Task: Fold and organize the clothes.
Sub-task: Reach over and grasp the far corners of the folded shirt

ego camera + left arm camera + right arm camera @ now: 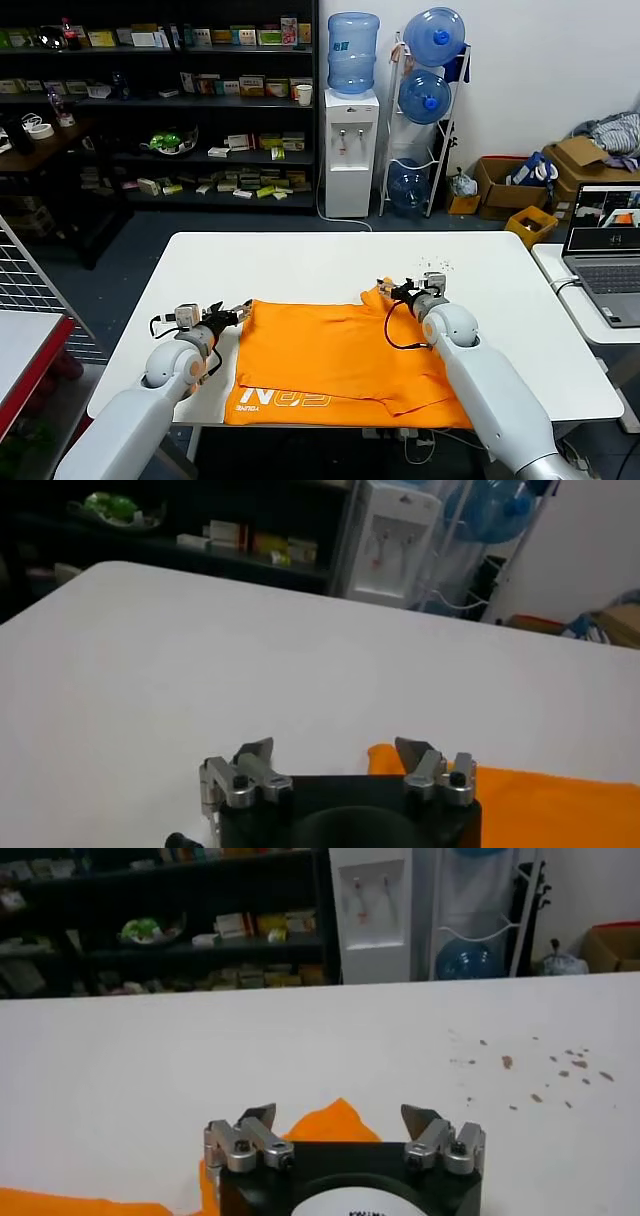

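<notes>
The orange T-shirt [335, 360] lies partly folded on the white table [330, 260], white lettering showing along its near edge. My left gripper [240, 311] is open at the shirt's far left corner; that orange corner [385, 758] shows just by one fingertip in the left wrist view. My right gripper [385, 289] is open at the shirt's far right corner, and an orange peak of cloth [335, 1120] sits between its spread fingers, not gripped. The left gripper [335, 750] and right gripper [340, 1113] both hold nothing.
A laptop [607, 250] sits on a side table at the right. Small brown specks [530, 1068] dot the table beyond the right gripper. A water dispenser [350, 130], shelves [160, 110] and cardboard boxes [520, 190] stand behind the table.
</notes>
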{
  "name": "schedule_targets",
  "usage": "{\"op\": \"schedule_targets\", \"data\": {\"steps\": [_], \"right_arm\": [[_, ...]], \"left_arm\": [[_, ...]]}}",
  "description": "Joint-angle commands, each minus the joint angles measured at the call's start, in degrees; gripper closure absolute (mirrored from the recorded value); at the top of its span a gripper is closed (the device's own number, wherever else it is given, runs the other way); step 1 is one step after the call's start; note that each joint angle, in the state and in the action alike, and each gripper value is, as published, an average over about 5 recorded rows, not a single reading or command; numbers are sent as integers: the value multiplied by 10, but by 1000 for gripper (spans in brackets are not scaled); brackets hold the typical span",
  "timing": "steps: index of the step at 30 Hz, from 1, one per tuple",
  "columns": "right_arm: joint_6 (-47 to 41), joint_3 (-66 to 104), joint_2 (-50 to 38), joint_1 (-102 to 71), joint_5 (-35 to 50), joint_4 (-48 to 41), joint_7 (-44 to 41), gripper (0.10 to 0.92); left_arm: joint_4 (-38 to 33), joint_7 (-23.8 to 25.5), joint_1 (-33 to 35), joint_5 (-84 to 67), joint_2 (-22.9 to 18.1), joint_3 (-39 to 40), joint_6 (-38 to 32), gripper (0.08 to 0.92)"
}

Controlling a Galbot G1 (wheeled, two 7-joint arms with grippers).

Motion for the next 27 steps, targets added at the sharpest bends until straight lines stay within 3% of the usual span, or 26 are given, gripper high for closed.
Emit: {"op": "schedule_targets", "data": {"steps": [1,10,14,27], "right_arm": [[-8,-19,11,34,-6,-45,-4,203],[-26,-28,11,34,-4,-43,-6,204],[-34,-30,11,31,-3,-39,-5,264],[-39,-32,7,23,4,-21,-2,617]], "left_arm": [[37,6,-49,-1,-3,54,13,177],[33,7,-51,14,3,69,24,177],[30,7,-46,15,5,69,25,189],[30,11,-43,15,-4,73,21,536]]}}
